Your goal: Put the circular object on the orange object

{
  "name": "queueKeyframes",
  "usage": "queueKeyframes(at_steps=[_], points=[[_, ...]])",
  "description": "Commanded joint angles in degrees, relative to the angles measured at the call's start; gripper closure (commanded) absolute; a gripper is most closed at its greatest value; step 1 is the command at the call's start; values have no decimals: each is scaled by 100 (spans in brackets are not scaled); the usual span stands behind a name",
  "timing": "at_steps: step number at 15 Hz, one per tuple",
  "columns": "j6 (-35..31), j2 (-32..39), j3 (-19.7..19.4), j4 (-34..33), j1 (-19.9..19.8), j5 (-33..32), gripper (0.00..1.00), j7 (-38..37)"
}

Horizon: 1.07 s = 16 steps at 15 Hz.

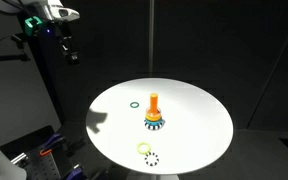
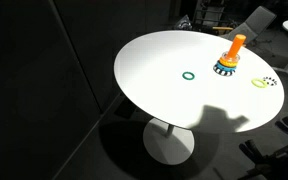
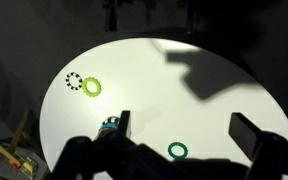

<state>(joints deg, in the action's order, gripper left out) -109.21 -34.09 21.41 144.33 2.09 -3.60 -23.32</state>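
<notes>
The small dark green ring (image 1: 134,103) lies flat on the round white table (image 1: 209,110), a short way from the orange peg (image 1: 154,104) on its blue-and-yellow base. Both exterior views show them: ring (image 2: 189,75), peg (image 2: 234,46). In the wrist view the ring (image 3: 178,150) lies between and below the fingers, and the peg's base (image 3: 110,126) is partly hidden by one finger. My gripper (image 1: 69,50) hangs high above and off the table's edge. It is open and empty (image 3: 184,128).
A yellow-green ring (image 1: 144,148) and a black-and-white dashed ring (image 1: 151,158) lie together near the table's edge, also in the wrist view (image 3: 92,87). The table stands on a single pedestal (image 2: 169,140). Dark surroundings; clutter sits on the floor (image 1: 49,150).
</notes>
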Motion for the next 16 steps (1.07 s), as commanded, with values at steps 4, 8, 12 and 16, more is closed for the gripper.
queueKeyframes(at_steps=[4,8,12,16], points=[[16,41,-150,-11,175,-95,0,-87],[-19,80,-182,-89,158,-78,0,-120],[-72,350,-218,-331,94,-57,0,-187],[-202,822,-254,-695,63,-51,0,-298]])
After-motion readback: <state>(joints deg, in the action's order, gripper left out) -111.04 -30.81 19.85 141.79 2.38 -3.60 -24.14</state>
